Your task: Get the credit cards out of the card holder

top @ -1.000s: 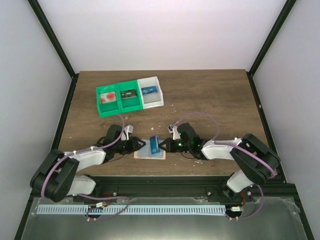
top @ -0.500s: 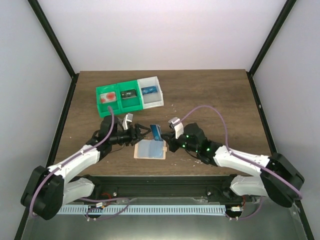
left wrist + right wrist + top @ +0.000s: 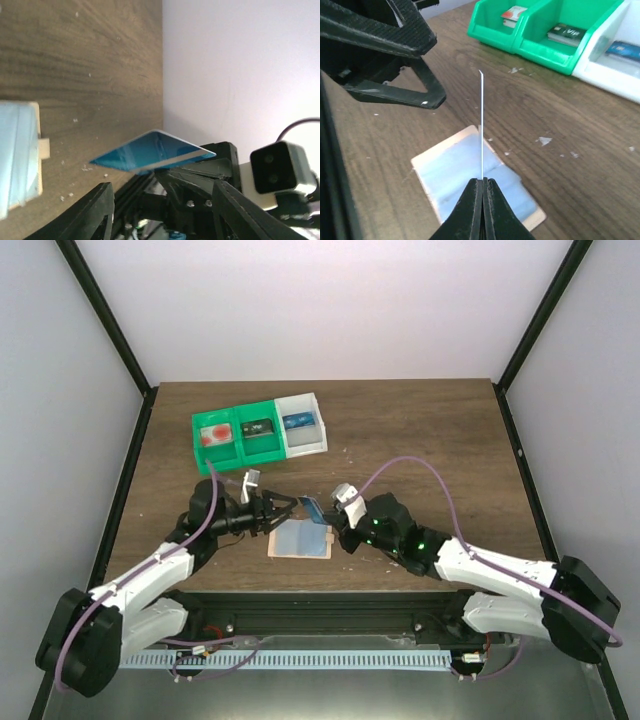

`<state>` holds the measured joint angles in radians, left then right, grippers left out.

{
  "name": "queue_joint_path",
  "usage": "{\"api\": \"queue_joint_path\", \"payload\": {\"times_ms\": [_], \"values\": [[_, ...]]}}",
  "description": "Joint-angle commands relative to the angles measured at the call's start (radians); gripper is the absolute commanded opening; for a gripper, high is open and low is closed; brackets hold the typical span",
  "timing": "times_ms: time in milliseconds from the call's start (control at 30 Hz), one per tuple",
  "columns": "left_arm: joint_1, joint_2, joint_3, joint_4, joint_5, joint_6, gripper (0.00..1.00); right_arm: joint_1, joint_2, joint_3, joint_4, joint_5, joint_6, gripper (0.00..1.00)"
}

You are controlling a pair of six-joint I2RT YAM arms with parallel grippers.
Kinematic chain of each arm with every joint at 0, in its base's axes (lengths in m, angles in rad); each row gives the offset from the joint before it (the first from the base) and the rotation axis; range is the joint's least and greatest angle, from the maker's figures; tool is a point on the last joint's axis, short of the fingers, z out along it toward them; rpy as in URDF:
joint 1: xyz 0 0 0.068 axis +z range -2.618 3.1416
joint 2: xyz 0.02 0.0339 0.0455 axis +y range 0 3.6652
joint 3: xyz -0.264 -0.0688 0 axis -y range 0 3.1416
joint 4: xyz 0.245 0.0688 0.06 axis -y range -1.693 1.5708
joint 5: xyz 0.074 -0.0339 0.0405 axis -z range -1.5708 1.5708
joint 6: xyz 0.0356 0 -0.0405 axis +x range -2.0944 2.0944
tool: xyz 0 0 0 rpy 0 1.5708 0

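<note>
Three plastic bins sit upper left in the overhead view, two green bins (image 3: 222,464) and a white bin (image 3: 308,447), each with a card (image 3: 216,435) inside. At lower centre, a flat tan card holder (image 3: 300,540) lies on the grainy wooden table (image 3: 420,430). Just above it, the right gripper (image 3: 325,512) pinches a thin glossy blue card (image 3: 312,508) on edge. The left gripper (image 3: 285,506) stands beside it, fingers spread, not touching.

Green and white plastic bins (image 3: 222,462) block the far left; left gripper (image 3: 284,506), right gripper (image 3: 328,518) and its blue plastic card (image 3: 311,508) crowd near centre; bare wooden tabletop (image 3: 430,440) lies right.
</note>
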<state>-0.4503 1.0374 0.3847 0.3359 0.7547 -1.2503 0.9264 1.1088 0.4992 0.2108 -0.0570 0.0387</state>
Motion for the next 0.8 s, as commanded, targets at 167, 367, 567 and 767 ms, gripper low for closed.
{"api": "queue_joint_path", "payload": {"times_ms": [167, 367, 567, 767], "values": [[-0.04, -0.269, 0.035, -0.128, -0.165, 0.542, 0.44, 0.0, -0.081, 0.129, -0.204, -0.155, 0.458, 0.01], [-0.071, -0.353, 0.152, -0.234, -0.175, 0.982, 0.45, -0.04, -0.051, 0.194, -0.186, -0.214, 0.715, 0.0], [-0.183, -0.328, 0.247, -0.453, -0.207, 1.397, 0.55, -0.088, 0.0, 0.26, -0.171, -0.28, 0.91, 0.01], [-0.331, -0.365, 0.232, -0.488, -0.356, 1.641, 0.55, -0.119, 0.033, 0.275, -0.133, -0.325, 1.077, 0.01]]}}
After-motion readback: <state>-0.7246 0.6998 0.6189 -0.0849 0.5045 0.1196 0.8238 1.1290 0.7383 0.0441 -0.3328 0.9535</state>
